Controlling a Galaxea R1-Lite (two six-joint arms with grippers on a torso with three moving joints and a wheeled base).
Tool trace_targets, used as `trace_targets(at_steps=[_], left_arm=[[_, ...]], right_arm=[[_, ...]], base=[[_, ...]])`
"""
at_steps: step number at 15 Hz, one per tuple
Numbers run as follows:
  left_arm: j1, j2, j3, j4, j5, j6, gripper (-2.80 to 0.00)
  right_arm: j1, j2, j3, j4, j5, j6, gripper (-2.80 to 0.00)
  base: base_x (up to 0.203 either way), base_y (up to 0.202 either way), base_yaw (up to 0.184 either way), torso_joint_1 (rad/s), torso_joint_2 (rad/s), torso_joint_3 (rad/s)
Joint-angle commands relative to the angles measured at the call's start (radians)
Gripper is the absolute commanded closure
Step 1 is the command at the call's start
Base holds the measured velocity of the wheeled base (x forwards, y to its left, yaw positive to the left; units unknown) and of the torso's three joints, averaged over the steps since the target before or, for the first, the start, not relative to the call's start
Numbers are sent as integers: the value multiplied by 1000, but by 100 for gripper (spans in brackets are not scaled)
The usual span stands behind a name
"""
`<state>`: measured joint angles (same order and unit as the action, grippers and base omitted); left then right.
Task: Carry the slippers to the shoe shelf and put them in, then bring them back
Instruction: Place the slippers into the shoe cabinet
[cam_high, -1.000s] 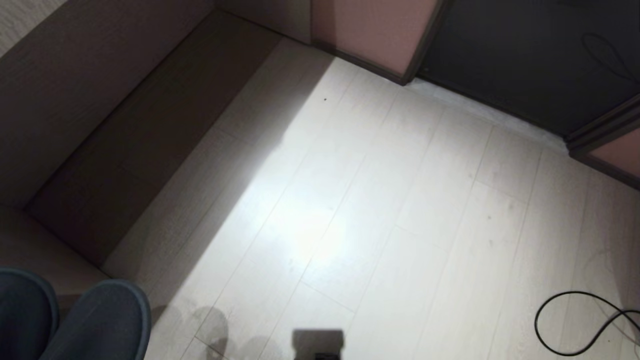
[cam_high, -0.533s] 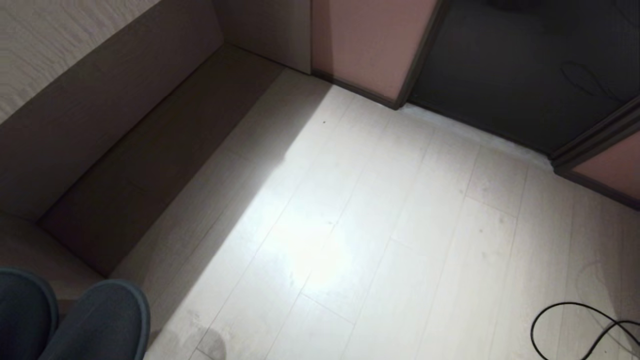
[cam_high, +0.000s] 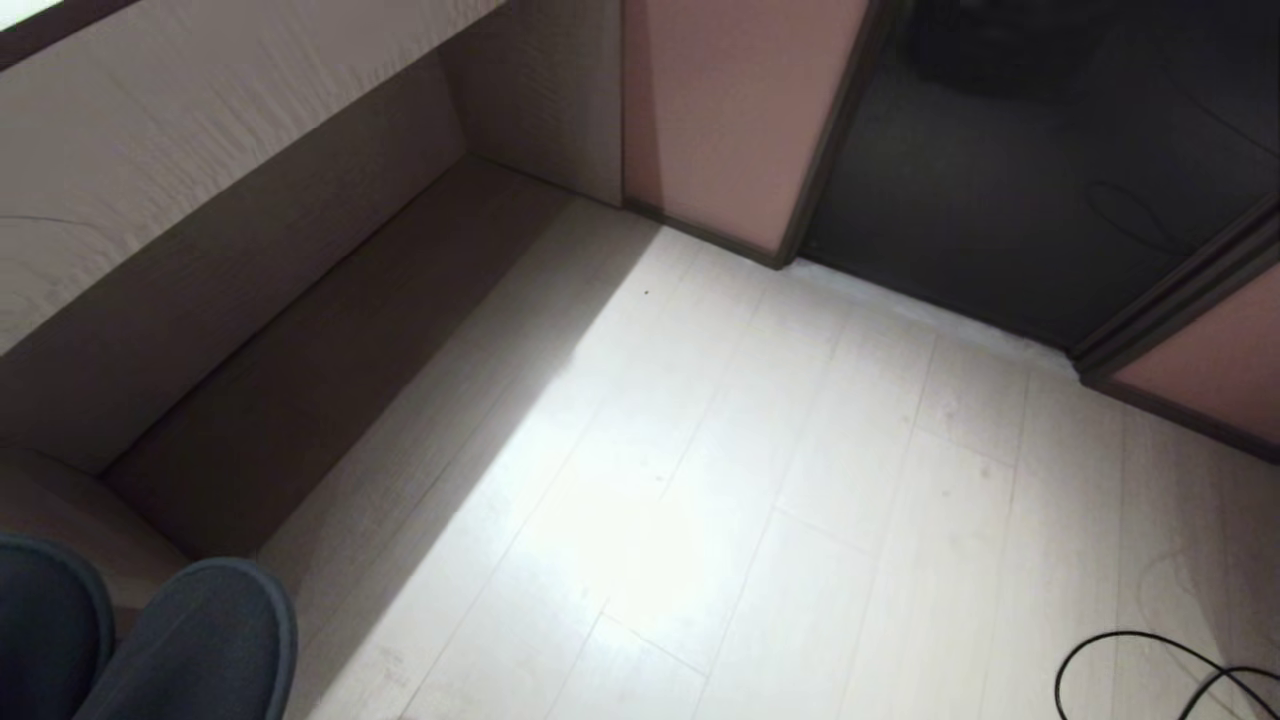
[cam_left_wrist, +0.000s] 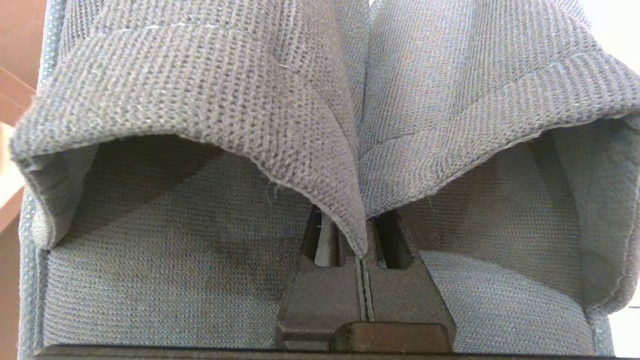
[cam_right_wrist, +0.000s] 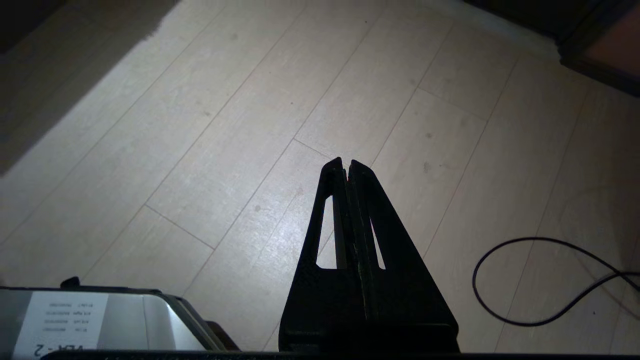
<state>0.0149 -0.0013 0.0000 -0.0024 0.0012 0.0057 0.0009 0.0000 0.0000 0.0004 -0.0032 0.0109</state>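
The two grey-blue slippers (cam_high: 190, 650) hang side by side at the lower left of the head view, toes forward. In the left wrist view my left gripper (cam_left_wrist: 362, 247) is shut on the slippers (cam_left_wrist: 200, 100), pinching the inner edges of both uppers together between its fingers (cam_left_wrist: 320, 295). The shoe shelf (cam_high: 330, 390) is the low taupe cubby running along the left, under a pale bench board (cam_high: 170, 140), and it holds nothing that I can see. My right gripper (cam_right_wrist: 346, 167) hangs shut and empty over the pale floor.
A black cable (cam_high: 1150, 670) loops on the plank floor at the lower right, also the cable (cam_right_wrist: 525, 280) near my right gripper. Pink wall panels (cam_high: 720, 110) and a dark doorway (cam_high: 1000, 170) lie ahead. A part of the robot with a white label (cam_right_wrist: 65, 320) shows beside the right gripper.
The whole head view has slid downward as the camera tilted up, bringing more of the bench board and doorway into sight. The slippers keep their place in the picture.
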Motion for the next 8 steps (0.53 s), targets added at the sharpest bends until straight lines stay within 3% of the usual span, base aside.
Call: trace_targets(at_steps=[1,8], left_arm=[[0,1,0,-1,0,0,0],[-1,1,0,-1,0,-1,0]], right_arm=[[0,0,0,0,0,0,0],[0,0,0,0,0,0,0]], base=[[0,0,0,3,2,202],[0,0,0,3,1,204]])
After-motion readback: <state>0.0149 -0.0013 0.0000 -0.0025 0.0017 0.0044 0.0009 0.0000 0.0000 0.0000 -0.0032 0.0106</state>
